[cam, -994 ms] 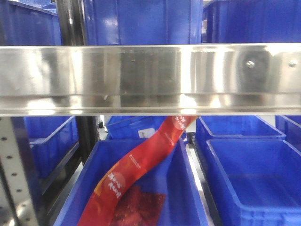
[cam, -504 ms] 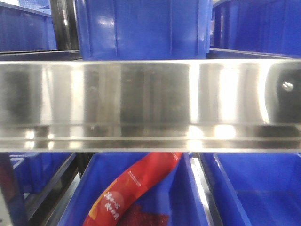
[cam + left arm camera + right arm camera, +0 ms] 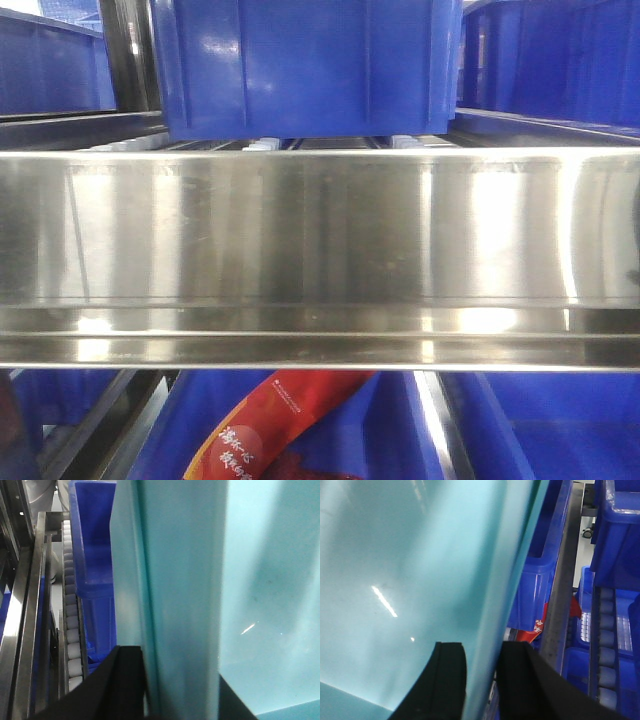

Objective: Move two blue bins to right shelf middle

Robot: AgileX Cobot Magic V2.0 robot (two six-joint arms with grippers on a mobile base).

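A pale sky-blue bin fills both wrist views; I cannot tell whether it is one bin or two nested. My left gripper (image 3: 180,692) is shut on the bin's wall (image 3: 270,580), with a black finger (image 3: 125,680) on the outer side. My right gripper (image 3: 482,680) is shut on the opposite wall (image 3: 395,570), with one finger (image 3: 447,680) inside and the other outside. The bin is hidden in the front view. There the right shelf middle's broad steel front rail (image 3: 320,250) spans the whole width.
A royal-blue crate (image 3: 300,60) stands on the tier's white rollers (image 3: 72,630) just behind the rail, close beside the held bin (image 3: 92,540). Below the rail, a red packet (image 3: 290,410) lies in a royal-blue crate. More royal-blue crates (image 3: 620,530) stand on the right.
In the front view the steel rail has sunk lower and grown larger. More of the royal-blue crate above it shows, and less of the red packet below.
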